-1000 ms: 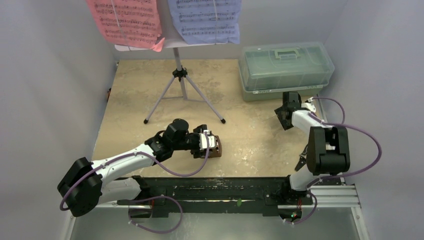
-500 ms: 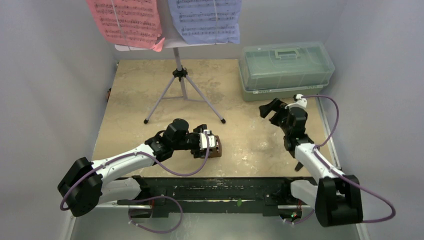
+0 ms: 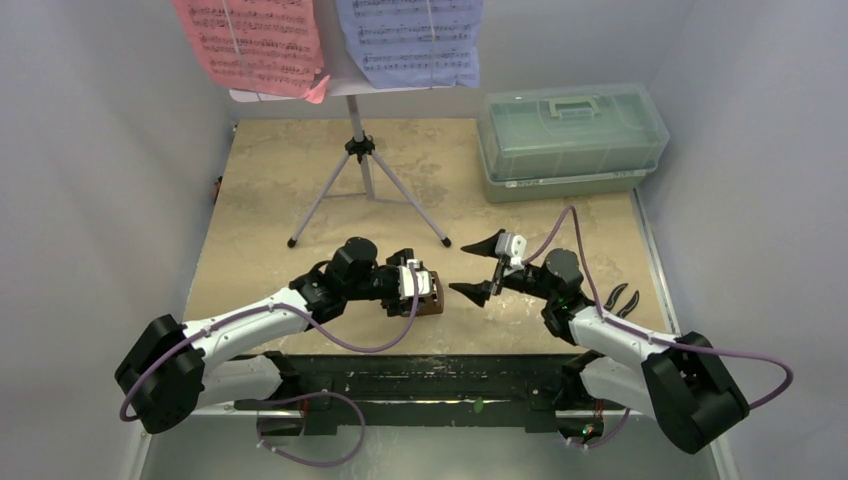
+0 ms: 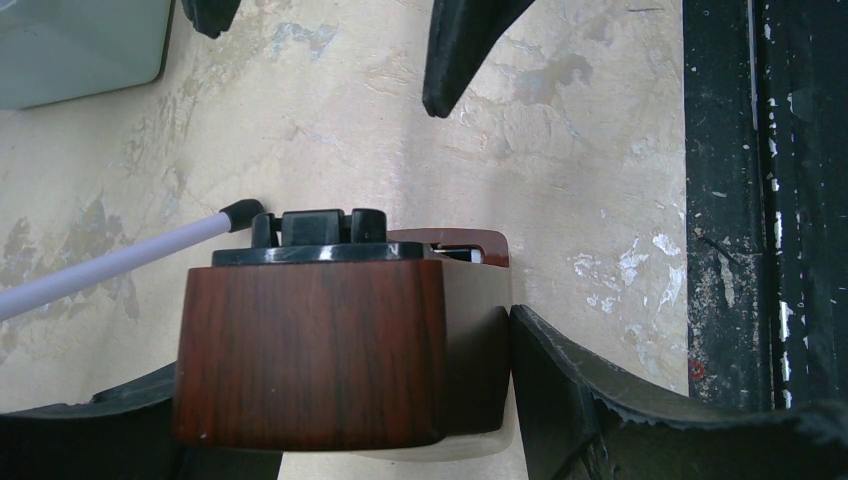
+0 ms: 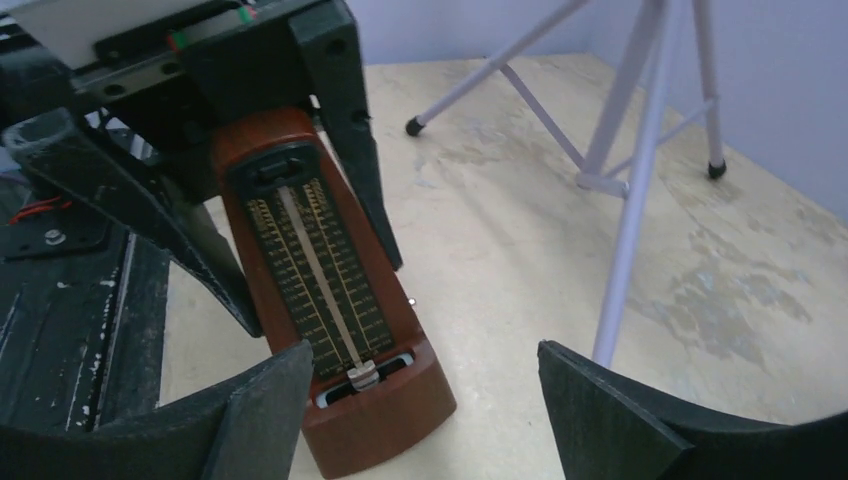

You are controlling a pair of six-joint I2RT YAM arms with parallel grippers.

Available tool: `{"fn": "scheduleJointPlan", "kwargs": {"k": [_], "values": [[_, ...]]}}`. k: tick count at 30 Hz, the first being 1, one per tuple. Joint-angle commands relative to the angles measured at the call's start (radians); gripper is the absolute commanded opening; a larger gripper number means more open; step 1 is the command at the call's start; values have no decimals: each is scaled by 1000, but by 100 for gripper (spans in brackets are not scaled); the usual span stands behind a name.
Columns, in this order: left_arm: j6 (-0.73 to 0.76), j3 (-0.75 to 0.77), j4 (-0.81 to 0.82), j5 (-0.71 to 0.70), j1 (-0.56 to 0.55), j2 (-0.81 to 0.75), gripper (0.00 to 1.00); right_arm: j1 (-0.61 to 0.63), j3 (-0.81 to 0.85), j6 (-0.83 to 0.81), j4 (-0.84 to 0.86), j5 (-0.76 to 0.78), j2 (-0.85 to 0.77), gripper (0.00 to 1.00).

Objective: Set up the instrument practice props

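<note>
In the top view, a pink sheet [image 3: 250,45] hangs at the upper left of the frame, on the top of a stand [image 3: 360,150] whose three thin legs spread over the tan table [image 3: 270,190]. A blue sheet [image 3: 410,40] sits just to the right of the pink one on the same stand.

Lower and near the middle, the left gripper [image 3: 425,290] reaches in from the lower left. Its fingers are clamped on the two sides of the brown metronome [image 3: 433,296]. The left wrist view shows the wood body wedged between the two black fingers [image 4: 600,400]. The metronome is near the front edge of the table, close to one foot of the stand but apart from it.

Just right of the metronome, the right gripper [image 3: 457,269] points at it with its fingers spread wide and nothing between them. In the right wrist view the metronome's scale face [image 5: 320,290] looks toward that camera, and its base is at the tabletop.

A green lidded box [image 3: 570,140] stands at the upper right of the table. Small black pliers [image 3: 620,298] lie at the lower right, beside the right arm.
</note>
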Motion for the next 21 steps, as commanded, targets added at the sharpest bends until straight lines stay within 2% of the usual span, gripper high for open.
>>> {"fn": "scheduleJointPlan", "kwargs": {"k": [1, 6, 11, 16, 21], "values": [[17, -7, -8, 2, -8, -24, 28, 26, 14, -167, 85, -123, 17, 82], [17, -8, -6, 5, -12, -25, 28, 58, 43, -219, 40, -170, 78, 77], [18, -7, -4, 10, -13, -22, 27, 71, 101, -285, -16, -167, 160, 68], [17, -10, -1, 7, -15, -23, 27, 76, 110, -285, 55, -179, 241, 64], [17, -12, -4, 3, -17, -22, 26, 93, 100, -299, 54, -180, 293, 56]]}}
